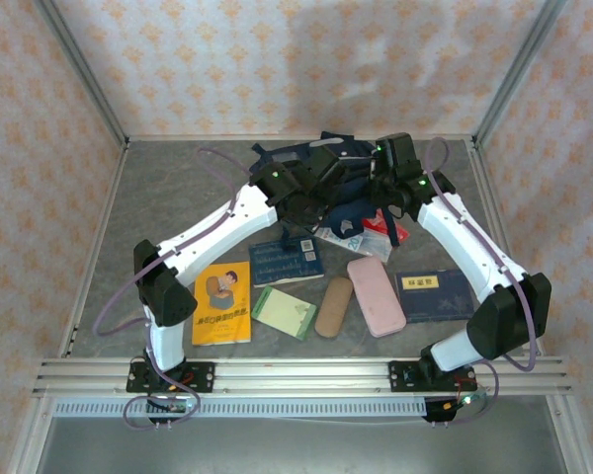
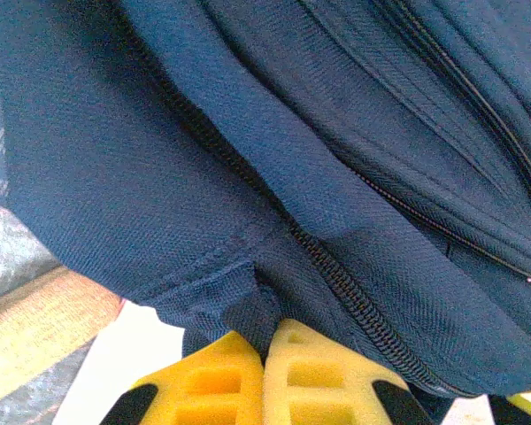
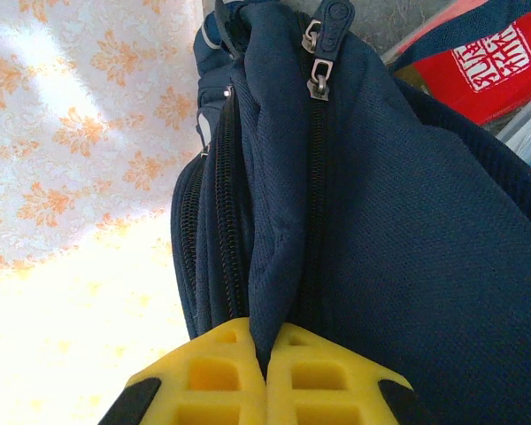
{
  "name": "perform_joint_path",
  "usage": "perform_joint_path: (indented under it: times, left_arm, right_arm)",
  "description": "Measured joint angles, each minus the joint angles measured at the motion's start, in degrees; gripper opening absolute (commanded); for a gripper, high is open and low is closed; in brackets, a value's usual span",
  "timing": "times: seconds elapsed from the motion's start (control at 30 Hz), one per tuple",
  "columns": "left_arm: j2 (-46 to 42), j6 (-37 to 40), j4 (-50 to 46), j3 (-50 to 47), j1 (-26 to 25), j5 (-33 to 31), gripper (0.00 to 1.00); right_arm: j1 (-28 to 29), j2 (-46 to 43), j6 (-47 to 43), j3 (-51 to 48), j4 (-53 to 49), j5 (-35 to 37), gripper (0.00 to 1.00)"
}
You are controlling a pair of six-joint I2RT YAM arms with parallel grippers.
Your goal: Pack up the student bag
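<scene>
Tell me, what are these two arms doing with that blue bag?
Both robot arms are gripping the student bag at the back of the table. The left arm has its jaws shut on a fabric fold beside a zipper; the right arm pinches fabric beside another zipper. A yellow book, a pink case and other items lie in front, unpacked.

Navy student bag: rumpled fabric heap, far centre of table; 2 zip pulls together, zips apparently closed.
</scene>
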Motion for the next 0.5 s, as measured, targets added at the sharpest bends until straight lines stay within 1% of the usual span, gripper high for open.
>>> perform_joint_path:
  times: [0.07, 0.13, 0.17, 0.23, 0.27, 0.37, 0.5]
  left_arm:
    - [-0.02, 1.09, -0.22, 0.04, 0.57, 0.09, 0.00]
    - [-0.02, 2.78, -0.85, 0.04, 1.66, 0.04, 0.00]
    - [-0.02, 4.07, -1.05, 0.04, 2.54, 0.09, 0.00]
    - [-0.20, 7.34, -1.18, 0.04, 4.63, 0.37, 0.00]
    - [-0.46, 9.14, -1.46, 0.02, 5.95, 0.92, 0.00]
    - [-2.27, 14.67, -1.95, -0.98, 10.45, 3.15, 0.00]
    - [-6.32, 23.34, -1.92, -4.55, 16.63, 7.69, 0.00]
  right_arm:
    - [-0.02, 0.00, -1.07, -0.04, 0.37, -0.46, 0.24]
    - [-0.09, -0.39, -2.71, -0.04, 1.14, -1.38, 0.42]
    - [-0.26, -0.76, -4.26, -0.02, 1.66, -2.32, 0.51]
    - [-0.87, -1.36, -8.46, 0.26, 2.67, -4.28, 0.64]
    - [-1.46, -1.51, -11.61, 0.66, 2.82, -5.22, 0.69]
    - [-3.28, -2.58, -20.68, 0.83, 3.58, -7.37, 0.78]
    - [-5.51, -6.60, -31.74, -3.28, 5.31, -8.52, 0.78]
